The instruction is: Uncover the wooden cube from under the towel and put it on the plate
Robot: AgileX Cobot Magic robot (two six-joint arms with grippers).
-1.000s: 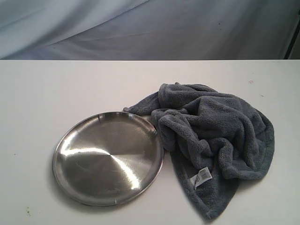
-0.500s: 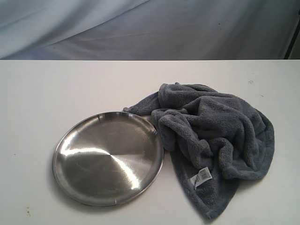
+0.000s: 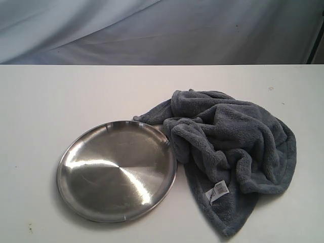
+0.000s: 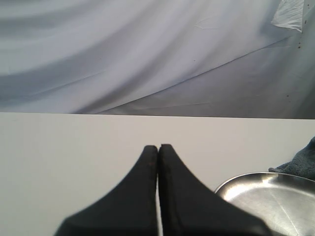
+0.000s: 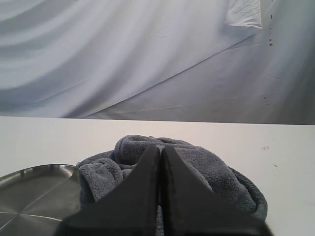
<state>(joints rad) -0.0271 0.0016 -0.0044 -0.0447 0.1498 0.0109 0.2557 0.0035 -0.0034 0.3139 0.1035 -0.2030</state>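
Observation:
The dark grey fleece towel [image 3: 230, 149] lies bunched in a heap on the right of the white table, its white label [image 3: 218, 192] at the near side. The wooden cube is hidden from every view. The round steel plate [image 3: 117, 170] sits left of the towel, its rim touching the cloth. Neither gripper shows in the exterior view. My left gripper [image 4: 158, 147] is shut on nothing, with the plate's rim [image 4: 256, 178] off to one side. My right gripper [image 5: 161, 148] is shut too, pointing at the towel [image 5: 206, 164], with the plate [image 5: 34, 189] beside it.
A creased pale cloth backdrop [image 3: 162, 30] hangs behind the table's far edge. Bare white tabletop [image 3: 61, 101] stretches left of and behind the plate.

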